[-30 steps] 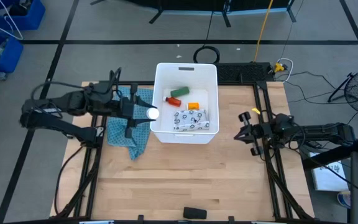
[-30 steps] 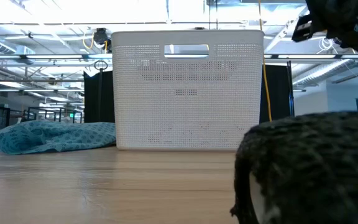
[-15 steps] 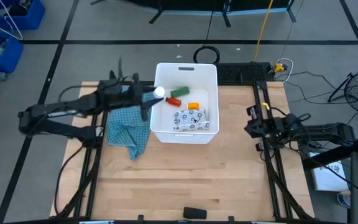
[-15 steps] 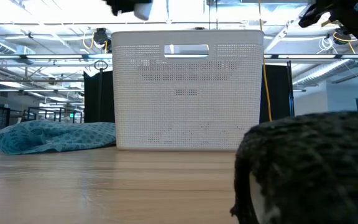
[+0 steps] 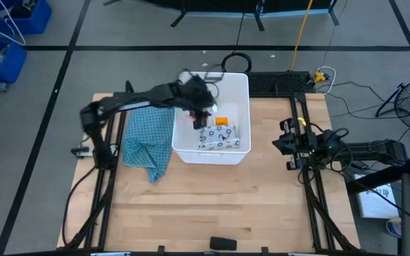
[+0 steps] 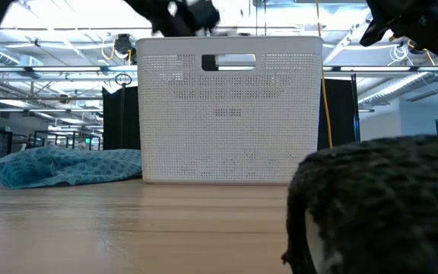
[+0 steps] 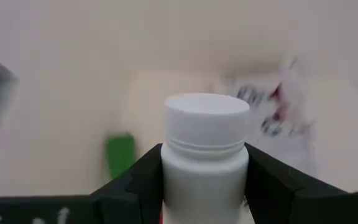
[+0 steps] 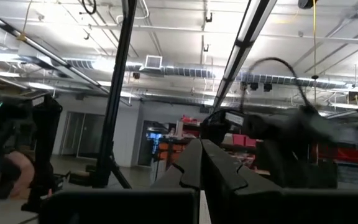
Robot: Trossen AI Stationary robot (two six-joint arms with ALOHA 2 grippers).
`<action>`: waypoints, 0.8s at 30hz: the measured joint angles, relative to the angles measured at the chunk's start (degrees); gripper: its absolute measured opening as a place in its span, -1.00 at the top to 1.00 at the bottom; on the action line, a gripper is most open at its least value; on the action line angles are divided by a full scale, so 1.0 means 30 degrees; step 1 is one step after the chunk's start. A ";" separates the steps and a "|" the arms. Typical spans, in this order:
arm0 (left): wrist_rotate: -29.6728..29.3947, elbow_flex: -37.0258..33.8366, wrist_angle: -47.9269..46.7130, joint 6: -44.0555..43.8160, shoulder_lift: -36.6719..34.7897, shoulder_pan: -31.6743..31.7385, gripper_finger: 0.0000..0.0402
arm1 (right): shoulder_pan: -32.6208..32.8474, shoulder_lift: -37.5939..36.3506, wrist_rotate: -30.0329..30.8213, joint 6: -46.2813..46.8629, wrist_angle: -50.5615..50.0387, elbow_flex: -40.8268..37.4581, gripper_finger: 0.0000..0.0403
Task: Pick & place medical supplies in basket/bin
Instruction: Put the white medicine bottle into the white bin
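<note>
White plastic, the small white bottle (image 7: 205, 155), was clamped between the left gripper (image 5: 203, 107) fingers above the basket (image 5: 242, 146) interior, a grip shown plainly only by the left wrist view. In the high view, the speckled pouch (image 5: 219, 136), an orange item (image 5: 221, 121) and bare tub floor were seen beneath. The right gripper (image 5: 285, 146) was held with fingers pressed together beside the table's (image 5: 212, 206) right edge, well apart from the basket.

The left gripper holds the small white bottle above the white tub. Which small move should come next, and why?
Probably lower it a little and open the fingers. The left gripper is shut on the small white bottle over the white tub, above the green block and the speckled pouch. The right gripper waits at the table's right edge.
</note>
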 joint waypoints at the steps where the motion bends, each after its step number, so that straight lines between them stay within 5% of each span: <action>1: 0.0023 0.0013 -0.0217 -0.0014 0.0620 0.0092 0.12 | 0.0000 0.0007 0.0000 -0.0050 -0.0069 0.0000 1.00; 13: 0.0537 0.0013 -0.2278 -0.0249 0.4723 0.0147 0.12 | 0.0000 0.0036 -0.0011 -0.0870 -0.0138 0.0000 1.00; 24: 0.0501 0.0042 -0.3234 -0.1514 0.5313 0.0156 -0.04 | 0.0001 0.0036 -0.0016 -0.0806 -0.0095 0.0000 1.00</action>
